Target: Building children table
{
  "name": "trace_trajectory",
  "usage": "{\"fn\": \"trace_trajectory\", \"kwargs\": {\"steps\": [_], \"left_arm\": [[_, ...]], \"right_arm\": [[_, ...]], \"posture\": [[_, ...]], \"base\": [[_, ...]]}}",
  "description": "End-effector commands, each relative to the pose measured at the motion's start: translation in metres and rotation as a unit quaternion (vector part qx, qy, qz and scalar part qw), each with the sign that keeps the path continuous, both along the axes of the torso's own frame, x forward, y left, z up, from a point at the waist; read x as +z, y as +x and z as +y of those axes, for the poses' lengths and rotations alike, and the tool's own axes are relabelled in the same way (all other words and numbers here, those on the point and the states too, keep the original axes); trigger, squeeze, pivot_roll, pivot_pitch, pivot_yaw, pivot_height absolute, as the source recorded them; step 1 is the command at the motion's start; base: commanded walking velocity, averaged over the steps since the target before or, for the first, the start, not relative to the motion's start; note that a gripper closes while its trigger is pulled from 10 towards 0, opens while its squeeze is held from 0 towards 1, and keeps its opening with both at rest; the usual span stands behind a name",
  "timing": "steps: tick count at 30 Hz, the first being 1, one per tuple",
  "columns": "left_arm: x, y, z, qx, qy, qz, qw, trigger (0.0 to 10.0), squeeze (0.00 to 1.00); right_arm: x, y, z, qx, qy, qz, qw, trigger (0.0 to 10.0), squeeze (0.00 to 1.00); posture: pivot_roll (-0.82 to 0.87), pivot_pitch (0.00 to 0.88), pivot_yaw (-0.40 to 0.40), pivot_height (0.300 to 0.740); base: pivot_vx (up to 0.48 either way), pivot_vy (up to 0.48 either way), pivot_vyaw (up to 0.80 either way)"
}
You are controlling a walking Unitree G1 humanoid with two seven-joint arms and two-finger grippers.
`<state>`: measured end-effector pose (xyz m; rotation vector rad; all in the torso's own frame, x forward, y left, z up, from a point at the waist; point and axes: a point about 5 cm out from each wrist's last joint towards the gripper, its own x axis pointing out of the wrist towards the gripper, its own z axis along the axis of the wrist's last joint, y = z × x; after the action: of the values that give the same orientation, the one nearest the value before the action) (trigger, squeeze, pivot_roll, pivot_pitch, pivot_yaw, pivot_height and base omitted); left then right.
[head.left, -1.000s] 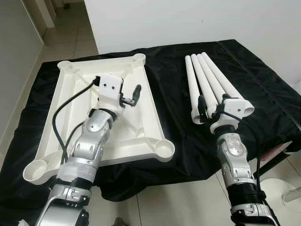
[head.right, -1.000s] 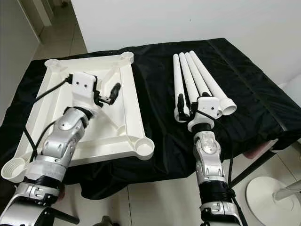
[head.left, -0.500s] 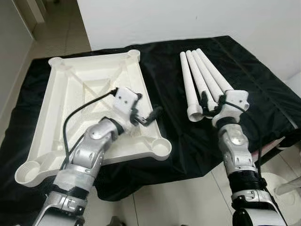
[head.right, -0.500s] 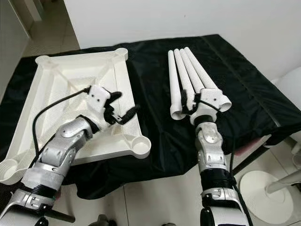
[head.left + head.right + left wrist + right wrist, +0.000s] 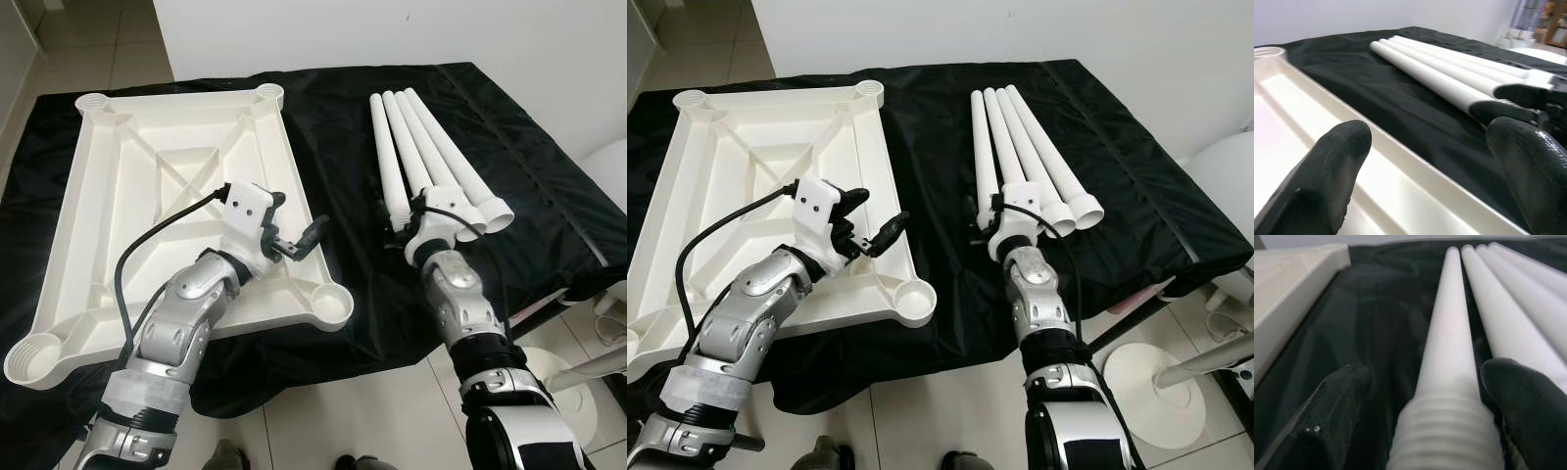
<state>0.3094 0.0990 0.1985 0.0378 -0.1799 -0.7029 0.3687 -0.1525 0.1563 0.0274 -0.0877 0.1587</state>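
Observation:
The white tabletop (image 5: 147,176) lies upside down on the black cloth, with round leg sockets such as one at its near right corner (image 5: 328,304). My left gripper (image 5: 297,220) hovers open over the tabletop's right rim (image 5: 1400,171), holding nothing. To the right lie several white legs (image 5: 431,147) side by side. My right gripper (image 5: 399,209) is open at the near threaded end of the leftmost leg (image 5: 1449,333), one finger (image 5: 1337,406) on each side of it. A gap shows between the leg and this finger.
A black cloth (image 5: 343,127) covers the work table, whose near edge runs just behind my forearms. Beyond it is tiled floor (image 5: 323,421). A white round stand base (image 5: 1156,377) sits on the floor at the right, and a white wall rises at the back.
My left gripper has moved from the tabletop's middle to its right rim. My right gripper has shifted left to straddle the leftmost leg's end. The head camera has also shifted.

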Motion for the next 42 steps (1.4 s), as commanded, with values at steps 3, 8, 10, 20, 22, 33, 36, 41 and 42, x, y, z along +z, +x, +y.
{"fn": "trace_trajectory", "kwargs": {"steps": [3, 8, 10, 20, 22, 33, 36, 41, 42], "left_arm": [[0.002, 0.000, 0.004, 0.011, -0.001, 0.001, 1.000, 10.0, 0.00], [0.005, 0.001, 0.002, 0.013, -0.010, 0.000, 1.000, 10.0, 0.00], [0.005, 0.001, 0.001, 0.012, -0.011, 0.000, 1.000, 10.0, 0.00], [0.011, 0.008, -0.001, 0.018, -0.014, -0.010, 1.000, 10.0, 0.00], [0.012, 0.011, -0.001, 0.020, -0.015, -0.013, 1.000, 10.0, 0.00], [0.006, 0.009, -0.011, 0.021, 0.010, -0.014, 1.000, 10.0, 0.00], [0.001, 0.006, -0.010, 0.016, -0.007, 0.004, 1.000, 10.0, 0.00], [0.002, 0.003, -0.014, -0.013, -0.005, 0.011, 1.000, 10.0, 0.00], [0.002, 0.003, -0.014, -0.013, -0.005, 0.011, 1.000, 10.0, 0.00]], "right_arm": [[-0.018, -0.008, 0.011, 0.057, 0.002, 0.030, 0.998, 10.0, 0.00], [-0.022, -0.008, 0.007, 0.036, 0.011, 0.046, 0.998, 10.0, 0.00], [-0.024, -0.008, 0.006, 0.030, 0.016, 0.051, 0.998, 10.0, 0.00], [-0.022, -0.004, -0.001, 0.005, 0.022, 0.048, 0.999, 10.0, 0.00], [-0.020, 0.000, -0.004, -0.002, 0.034, 0.055, 0.998, 0.0, 0.00], [-0.038, -0.016, -0.007, -0.010, 0.085, 0.063, 0.994, 0.0, 0.00], [-0.029, -0.027, -0.009, -0.035, 0.031, -0.015, 0.999, 8.4, 0.00], [-0.009, -0.039, -0.008, -0.049, -0.007, -0.105, 0.993, 10.0, 0.00], [-0.009, -0.039, -0.008, -0.049, -0.007, -0.105, 0.993, 10.0, 0.00]], "posture": [[0.10, 0.162, -0.021, 0.740], [0.09, 0.146, -0.017, 0.740], [0.09, 0.146, -0.017, 0.740], [0.07, 0.125, -0.009, 0.740], [0.07, 0.112, -0.010, 0.740], [0.09, 0.080, -0.037, 0.740], [0.09, 0.080, -0.037, 0.740], [0.07, 0.090, -0.043, 0.740], [0.07, 0.090, -0.043, 0.740]], "base": [[0.000, 0.000, 0.00], [0.000, 0.000, 0.00], [0.000, 0.000, 0.00], [0.000, 0.000, 0.00], [0.000, 0.000, 0.00], [0.000, 0.000, 0.00], [0.000, 0.000, 0.00], [0.000, 0.000, 0.00], [0.000, 0.000, 0.00]]}}
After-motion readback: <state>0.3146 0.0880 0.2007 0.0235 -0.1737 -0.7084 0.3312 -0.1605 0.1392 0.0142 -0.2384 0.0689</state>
